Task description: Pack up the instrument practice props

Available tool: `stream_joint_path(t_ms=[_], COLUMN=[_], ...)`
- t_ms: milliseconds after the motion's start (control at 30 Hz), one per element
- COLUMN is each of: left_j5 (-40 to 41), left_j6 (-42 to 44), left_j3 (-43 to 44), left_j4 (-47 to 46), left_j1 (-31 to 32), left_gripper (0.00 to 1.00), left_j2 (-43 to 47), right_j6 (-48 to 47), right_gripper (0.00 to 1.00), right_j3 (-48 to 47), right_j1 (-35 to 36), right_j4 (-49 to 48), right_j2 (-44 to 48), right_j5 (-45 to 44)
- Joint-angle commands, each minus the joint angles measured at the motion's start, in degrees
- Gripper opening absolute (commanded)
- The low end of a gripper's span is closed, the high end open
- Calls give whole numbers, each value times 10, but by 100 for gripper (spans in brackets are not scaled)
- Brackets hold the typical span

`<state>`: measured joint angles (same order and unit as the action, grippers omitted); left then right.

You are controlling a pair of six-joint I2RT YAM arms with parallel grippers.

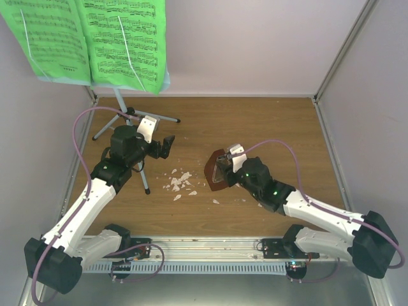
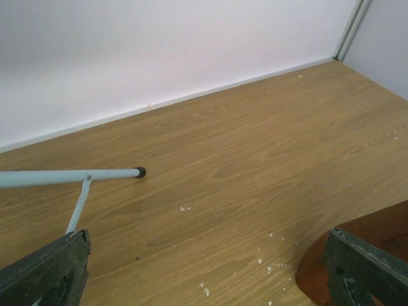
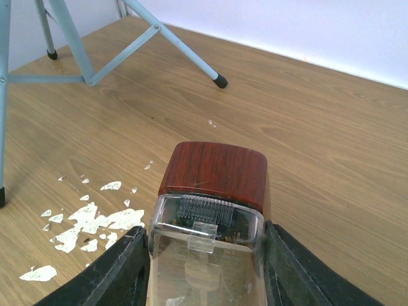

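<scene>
The reddish-brown metronome with a clear front cover stands mid-table. My right gripper is shut on it, the fingers pressing both sides of the cover. The wood-grain top sticks out past the fingertips. At the back left is the music stand, its grey tripod legs spread on the table. Green sheet music rests on its desk. My left gripper hangs open just right of the stand's pole with nothing between its fingers. One stand leg lies ahead of it, and the metronome shows at the lower right.
White crumbs are scattered between the stand and the metronome, and they show left of the right gripper. White walls close the table at the back and on both sides. A metal rail runs along the near edge.
</scene>
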<state>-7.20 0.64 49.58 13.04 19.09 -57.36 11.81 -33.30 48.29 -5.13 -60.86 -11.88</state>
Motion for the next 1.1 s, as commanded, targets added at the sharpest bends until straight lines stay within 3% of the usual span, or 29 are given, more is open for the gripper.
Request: stream_joint_path(t_ms=[0,667,833,1067], left_j5=[0,-1,0,-30], left_j6=[5,5,5,12], left_j3=[-4,-4,-5,-3], left_j4=[-29,-29,-29,-25], left_j1=[3,3,3,5], left_gripper=[99,99,99,99], left_j2=[7,8,9,3], right_j6=[3,0,-3,-25], right_gripper=[46,56,69,98], right_j3=[24,41,40,35], right_j1=[-3,-3,-3,-3], right_j4=[-9,-32,-23,55], right_j2=[-6,-35,-22,76], right_j5=[5,-5,-12,-22])
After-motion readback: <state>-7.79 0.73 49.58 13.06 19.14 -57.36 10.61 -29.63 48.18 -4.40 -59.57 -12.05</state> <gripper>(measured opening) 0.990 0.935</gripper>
